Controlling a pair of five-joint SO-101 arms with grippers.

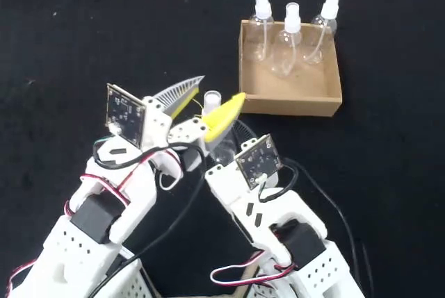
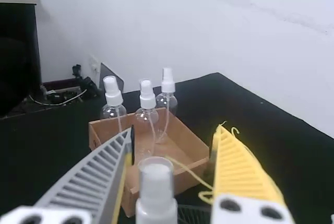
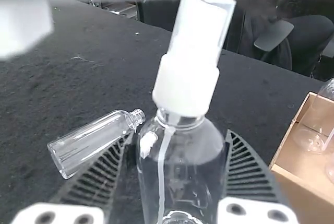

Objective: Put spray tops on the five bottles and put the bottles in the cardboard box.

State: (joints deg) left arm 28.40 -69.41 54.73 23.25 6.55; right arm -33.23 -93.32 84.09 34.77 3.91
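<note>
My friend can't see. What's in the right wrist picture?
A clear bottle with a white spray top stands gripped in the right tool. Beside it a topless bottle lies on the black table, and a cardboard box corner shows nearby.

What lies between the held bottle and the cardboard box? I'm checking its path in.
High view: the yellow finger of the left gripper, running from the held bottle almost to the cardboard box.

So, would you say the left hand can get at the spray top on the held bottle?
Probably yes: the left hand is open, its fingers either side of the spray top, with nothing between; the right hand grips the bottle.
</note>
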